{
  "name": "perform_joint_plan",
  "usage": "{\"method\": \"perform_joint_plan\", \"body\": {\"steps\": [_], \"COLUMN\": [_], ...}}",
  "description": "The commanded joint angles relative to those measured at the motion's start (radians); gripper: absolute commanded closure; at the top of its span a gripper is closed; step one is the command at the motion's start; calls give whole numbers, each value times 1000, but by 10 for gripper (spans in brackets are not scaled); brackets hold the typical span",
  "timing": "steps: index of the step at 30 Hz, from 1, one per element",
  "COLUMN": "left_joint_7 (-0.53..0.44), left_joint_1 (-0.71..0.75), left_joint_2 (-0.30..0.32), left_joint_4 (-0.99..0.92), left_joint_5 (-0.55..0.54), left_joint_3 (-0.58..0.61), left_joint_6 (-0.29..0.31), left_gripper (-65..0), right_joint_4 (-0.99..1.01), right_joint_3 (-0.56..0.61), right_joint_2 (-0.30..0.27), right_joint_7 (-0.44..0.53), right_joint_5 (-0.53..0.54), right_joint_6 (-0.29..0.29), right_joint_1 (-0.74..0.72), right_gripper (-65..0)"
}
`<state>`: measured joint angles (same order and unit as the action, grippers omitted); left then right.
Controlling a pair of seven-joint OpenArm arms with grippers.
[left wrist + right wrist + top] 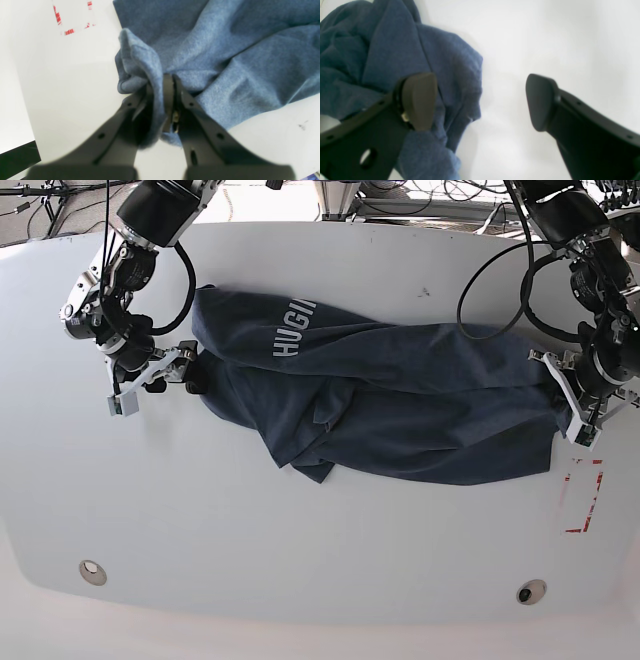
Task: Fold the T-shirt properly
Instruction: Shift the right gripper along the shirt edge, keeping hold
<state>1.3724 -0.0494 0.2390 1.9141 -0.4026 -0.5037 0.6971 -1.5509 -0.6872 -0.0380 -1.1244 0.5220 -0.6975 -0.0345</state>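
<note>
My left gripper (172,82) is clenched on the T-shirt's (400,420) right edge; my right gripper (480,102) is released beside its left edge. It lies crumpled, folding barely begun.

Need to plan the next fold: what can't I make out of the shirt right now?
- T-shirt lettering: base view shows only "HUGIN", the rest is under a fold.
- Neck label, sleeves: buried in bunched cloth, all views.
- Fabric pinched by left gripper: hem or sleeve unclear; left wrist view is blurred.
- Right gripper: open beside the shirt's edge.
</note>
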Motion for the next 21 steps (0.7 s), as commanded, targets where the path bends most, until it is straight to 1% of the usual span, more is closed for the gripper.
{"method": "perform_joint_plan", "body": {"steps": [1, 5, 10, 13, 15, 17, 19, 21], "left_joint_7": [-12, -12, -12, -12, -12, -12, -12, -12], "left_joint_1": [-14, -14, -14, -14, -14, -14, -14, -14], "left_joint_2": [13, 13, 12, 12, 12, 12, 12, 12], "left_joint_4": [15, 14, 14, 14, 14, 14, 14, 14], "left_joint_5": [-5, -5, -5, -5, -5, -5, -5, -3], "left_joint_3": [-2, -2, -2, -2, -2, -2, -2, -2], "left_joint_6": [1, 1, 1, 1, 1, 1, 1, 1], "left_gripper": [0, 0, 0, 0, 0, 0, 0, 0], "right_joint_4": [19, 27, 28, 33, 33, 33, 34, 34], "right_joint_3": [16, 51, 90, 93, 93, 94, 94, 94], "right_joint_2": [-6, -4, -3, 11, 16, 14, 13, 10], "right_joint_7": [48, 70, 70, 80, 102, 128, 146, 160], "right_joint_5": [16, 17, 20, 14, 14, 14, 14, 14], "right_joint_6": [-1, -1, -1, -1, -1, -1, -1, -1], "right_joint_1": [-2, 29, 40, 40, 40, 38, 34, 32], "right_gripper": [-520, -518, -517, -504, -466, -392, -303, -182]}}
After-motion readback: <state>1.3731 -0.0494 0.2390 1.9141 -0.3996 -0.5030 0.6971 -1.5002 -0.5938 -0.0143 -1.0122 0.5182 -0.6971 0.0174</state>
